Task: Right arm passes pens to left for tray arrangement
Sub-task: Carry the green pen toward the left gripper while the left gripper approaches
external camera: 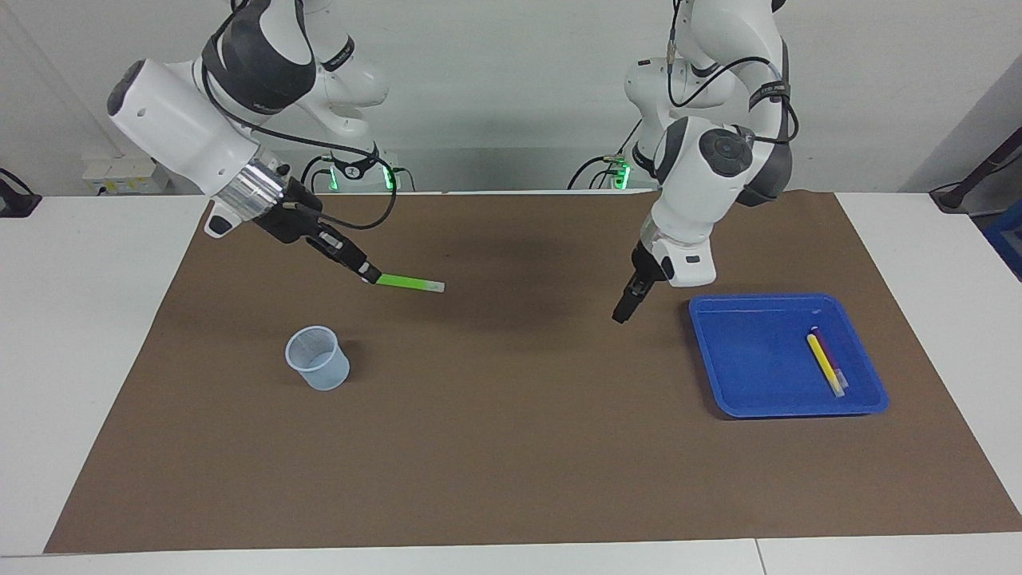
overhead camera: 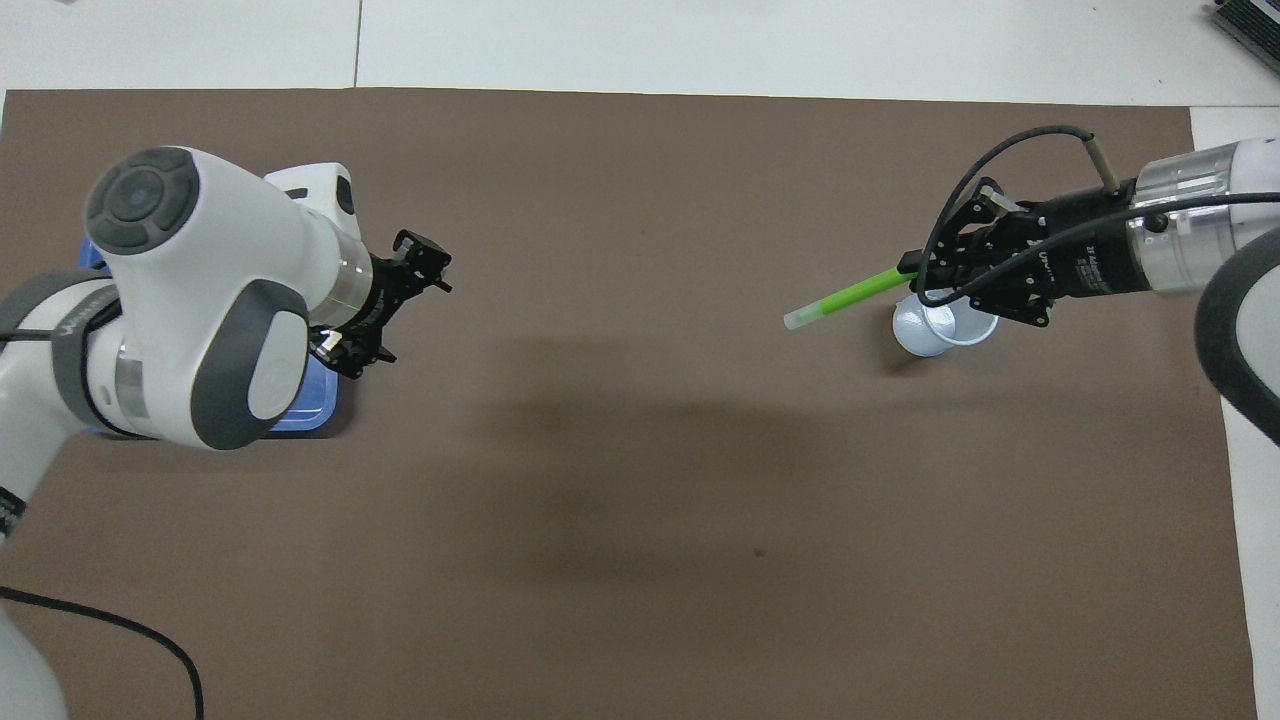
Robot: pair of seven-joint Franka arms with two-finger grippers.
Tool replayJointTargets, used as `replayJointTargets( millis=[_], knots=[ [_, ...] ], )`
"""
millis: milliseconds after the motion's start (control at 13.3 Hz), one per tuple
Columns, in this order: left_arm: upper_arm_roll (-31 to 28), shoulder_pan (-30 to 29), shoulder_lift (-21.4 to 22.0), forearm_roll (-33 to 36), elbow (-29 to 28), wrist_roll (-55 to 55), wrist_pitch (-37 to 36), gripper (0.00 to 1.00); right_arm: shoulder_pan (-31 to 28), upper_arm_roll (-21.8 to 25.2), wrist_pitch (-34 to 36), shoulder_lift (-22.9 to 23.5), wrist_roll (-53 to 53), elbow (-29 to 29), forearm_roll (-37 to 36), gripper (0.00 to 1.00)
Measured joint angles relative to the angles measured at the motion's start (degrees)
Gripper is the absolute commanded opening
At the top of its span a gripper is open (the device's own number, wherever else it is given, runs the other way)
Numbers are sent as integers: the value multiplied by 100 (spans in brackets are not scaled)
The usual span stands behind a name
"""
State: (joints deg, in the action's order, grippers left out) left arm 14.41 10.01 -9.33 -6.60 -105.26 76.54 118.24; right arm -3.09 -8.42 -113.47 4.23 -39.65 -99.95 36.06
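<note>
Grippers hang in the air over the brown mat point(external camera: 511, 447), well apart from each other. The right gripper point(external camera: 366, 271), at the right arm's end of the table, has its fingertips pinched tight on one end of the green pen point(external camera: 409, 282). The pen sticks out roughly level from the fingertips toward the middle of the table, its whitish end leading and pointing the left gripper's way. Below this gripper and a little farther from the robots stands the translucent cup point(external camera: 318, 358), upright on the mat and clear of both pen and fingers.

The left gripper point(overhead camera: 395, 304) hovers with its fingers spread wide and nothing between them. It is over bare mat just beside the blue tray point(external camera: 778, 403), off the tray's edge that faces the table's middle. Farther from the robots than this gripper, the yellow pen point(external camera: 822, 362) and the purple pen point(external camera: 831, 361) lie side by side, touching, on the tray floor near its outer rim.
</note>
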Motion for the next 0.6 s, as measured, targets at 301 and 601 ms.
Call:
replayJointTargets(
  millis=[301, 601],
  knots=[
    [5, 552, 49, -20, 163, 1976, 114, 100, 224, -2, -453, 0, -527, -63, 74, 0],
    [160, 866, 42, -225, 277, 3704, 963, 100, 426, -1, -590, 0, -782, -92, 122, 0]
  ],
)
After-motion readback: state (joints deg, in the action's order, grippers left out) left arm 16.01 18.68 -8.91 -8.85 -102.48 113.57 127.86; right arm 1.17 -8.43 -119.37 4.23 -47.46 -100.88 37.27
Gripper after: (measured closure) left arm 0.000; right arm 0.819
